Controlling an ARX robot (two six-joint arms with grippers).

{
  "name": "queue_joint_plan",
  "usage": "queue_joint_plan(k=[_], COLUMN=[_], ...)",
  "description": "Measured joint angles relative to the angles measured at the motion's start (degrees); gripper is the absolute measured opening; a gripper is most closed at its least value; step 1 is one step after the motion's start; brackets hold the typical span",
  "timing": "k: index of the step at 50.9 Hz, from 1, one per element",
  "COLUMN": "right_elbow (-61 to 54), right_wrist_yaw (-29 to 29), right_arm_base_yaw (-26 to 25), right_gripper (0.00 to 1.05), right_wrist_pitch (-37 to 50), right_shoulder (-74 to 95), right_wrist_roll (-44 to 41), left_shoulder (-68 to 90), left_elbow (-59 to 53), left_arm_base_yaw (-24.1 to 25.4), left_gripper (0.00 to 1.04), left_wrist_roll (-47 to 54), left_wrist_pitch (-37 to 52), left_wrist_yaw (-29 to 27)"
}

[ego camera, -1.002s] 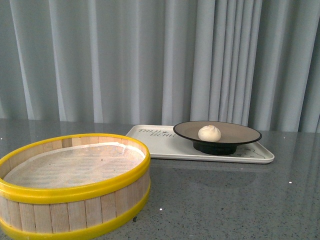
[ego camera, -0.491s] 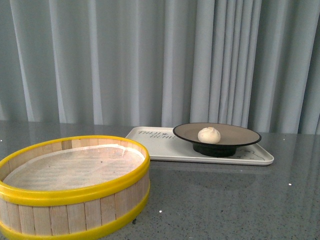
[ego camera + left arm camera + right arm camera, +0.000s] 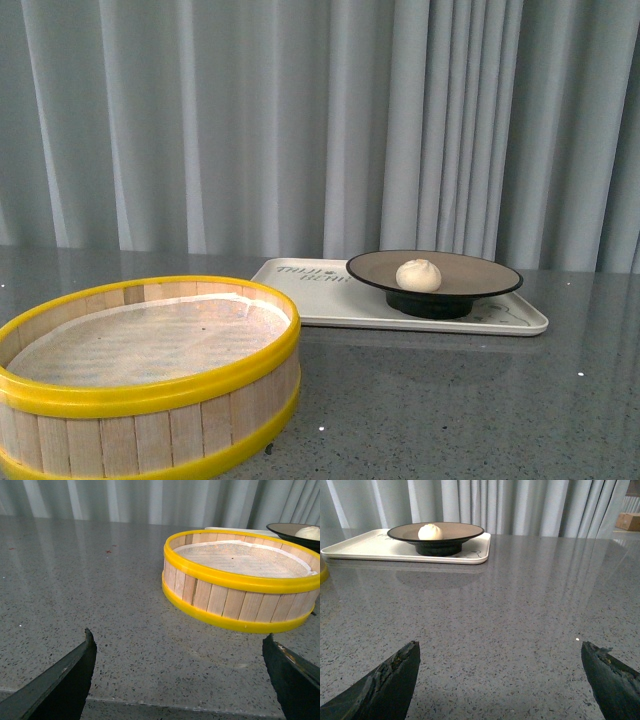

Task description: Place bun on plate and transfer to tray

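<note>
The white bun (image 3: 418, 274) sits inside the black-rimmed plate (image 3: 480, 268), which stands on the cream tray (image 3: 320, 295) at the back right of the table. The same bun (image 3: 430, 531), plate (image 3: 465, 530) and tray (image 3: 365, 550) show in the right wrist view, far ahead of my right gripper (image 3: 500, 652), which is open and empty over bare table. My left gripper (image 3: 177, 640) is open and empty near the table's front edge, short of the steamer basket. The plate's rim (image 3: 280, 529) and bun (image 3: 309, 531) peek behind the basket there.
A round wooden steamer basket with yellow rims (image 3: 150, 400) stands at the front left, lined with white paper; it also shows in the left wrist view (image 3: 240, 580). Grey curtains hang behind the speckled grey table (image 3: 450, 400). A brown box (image 3: 629, 521) is far off.
The whole front view has shifted slightly: the basket, tray and plate sit a little lower in the picture than before. The bun stays on the plate on the tray.
</note>
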State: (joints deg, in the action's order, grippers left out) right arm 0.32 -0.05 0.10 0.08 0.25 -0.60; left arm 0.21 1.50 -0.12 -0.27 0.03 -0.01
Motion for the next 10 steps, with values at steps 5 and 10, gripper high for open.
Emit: queue_joint_plan(k=[5,10], right_elbow=[0.0,0.0], right_wrist_yaw=[0.0,0.0], right_arm_base_yaw=[0.0,0.0], right_gripper=[0.96,0.96], right_wrist_pitch=[0.0,0.0], right_shoulder=[0.0,0.0], right_wrist_roll=[0.0,0.0], left_shoulder=[-0.02,-0.02], left_elbow=[0.0,0.0], left_arm_base_yaw=[0.0,0.0], left_gripper=[0.98,0.98], left_wrist_roll=[0.0,0.0], left_wrist_pitch=[0.0,0.0], left_wrist_yaw=[0.0,0.0])
